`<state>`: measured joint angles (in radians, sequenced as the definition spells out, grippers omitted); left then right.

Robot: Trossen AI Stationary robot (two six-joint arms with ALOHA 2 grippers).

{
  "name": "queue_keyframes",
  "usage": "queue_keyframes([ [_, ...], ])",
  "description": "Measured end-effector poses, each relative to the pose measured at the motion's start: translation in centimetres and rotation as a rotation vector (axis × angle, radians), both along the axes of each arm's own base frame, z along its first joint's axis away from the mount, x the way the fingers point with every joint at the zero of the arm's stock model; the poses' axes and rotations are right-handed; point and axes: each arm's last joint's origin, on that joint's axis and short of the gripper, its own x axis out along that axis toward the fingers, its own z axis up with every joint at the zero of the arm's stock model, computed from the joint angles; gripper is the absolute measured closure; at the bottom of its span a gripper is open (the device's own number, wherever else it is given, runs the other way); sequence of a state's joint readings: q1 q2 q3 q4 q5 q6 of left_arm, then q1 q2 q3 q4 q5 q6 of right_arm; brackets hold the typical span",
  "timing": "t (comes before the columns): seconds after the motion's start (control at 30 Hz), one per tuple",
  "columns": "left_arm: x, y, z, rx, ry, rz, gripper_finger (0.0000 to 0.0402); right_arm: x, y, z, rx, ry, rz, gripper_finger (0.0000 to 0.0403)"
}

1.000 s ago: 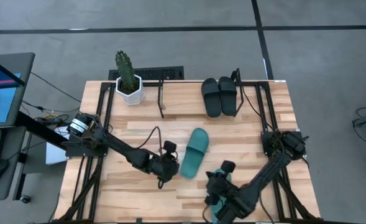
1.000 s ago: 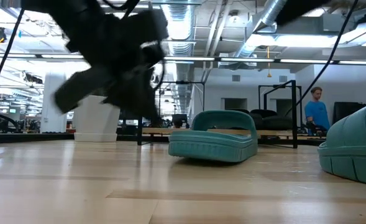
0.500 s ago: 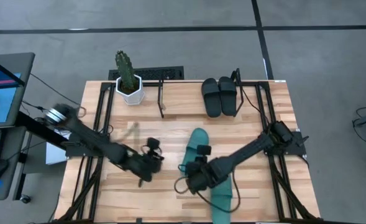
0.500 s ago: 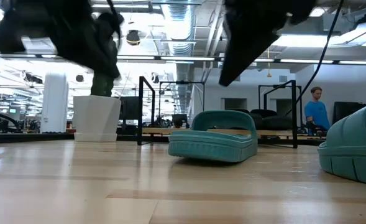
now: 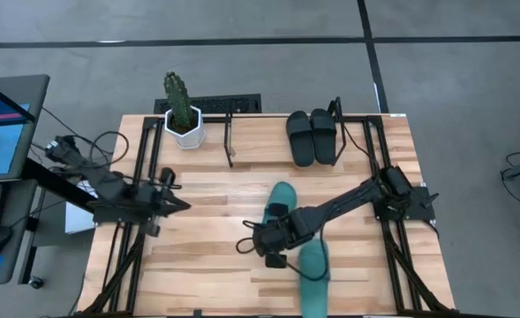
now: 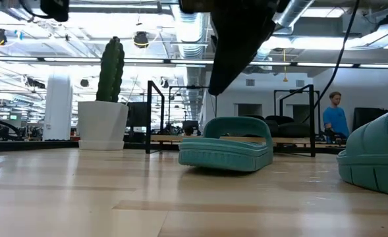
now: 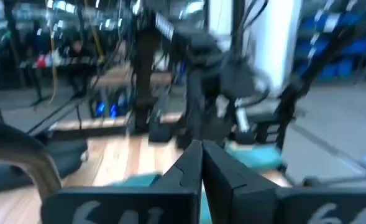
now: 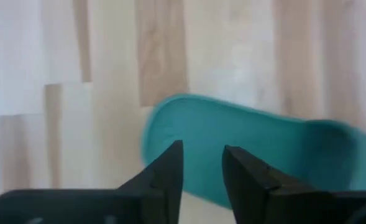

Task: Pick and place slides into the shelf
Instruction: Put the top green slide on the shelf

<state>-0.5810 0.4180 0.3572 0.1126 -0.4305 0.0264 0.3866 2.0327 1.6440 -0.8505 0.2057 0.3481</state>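
Two teal slides lie sole-down on the table: one in the middle (image 5: 281,201) (image 6: 226,149), one toward the near edge (image 5: 313,276) (image 6: 377,160). Two black slides (image 5: 311,137) sit side by side in the shelf (image 5: 229,141) at the far edge. My right gripper (image 5: 258,241) (image 8: 202,171) hovers open, with a narrow gap, over the near end of the middle teal slide (image 8: 245,146), fingers pointing down. My left gripper (image 5: 177,205) (image 7: 201,158) is shut, empty, and held at the table's left edge.
A cactus in a white pot (image 5: 183,113) (image 6: 105,99) stands at the far left corner beside the shelf. Black mounting rails (image 5: 145,168) run along both sides of the table. The shelf's left half and the table's left middle are bare wood. A person (image 6: 334,118) stands far behind.
My left arm has pulled back from the middle teal slide to the table's left edge and risen out of the low view. My right arm has swung from the near edge, over the near teal slide, toward the table's middle, and now hangs over the middle slide.
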Motion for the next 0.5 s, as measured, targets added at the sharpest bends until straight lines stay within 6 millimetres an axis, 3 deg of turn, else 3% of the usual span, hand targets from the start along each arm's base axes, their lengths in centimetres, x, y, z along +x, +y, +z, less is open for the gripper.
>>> queue_keyframes([
  [0.2,-2.2,1.2,-0.9,-0.095,-0.099,-0.03,0.0401,0.4,-1.0,-0.1,0.131,0.042,-0.048,0.024],
  [0.37,-2.7,1.4,-1.6,-0.147,-0.108,-0.055,0.0401,0.9,-1.3,0.1,0.232,0.027,-0.128,0.0164],
  [0.5,-2.8,1.2,-1.6,-0.15,-0.115,-0.125,0.0401,1.1,-1.0,0.2,0.269,0.001,-0.183,0.0131],
])
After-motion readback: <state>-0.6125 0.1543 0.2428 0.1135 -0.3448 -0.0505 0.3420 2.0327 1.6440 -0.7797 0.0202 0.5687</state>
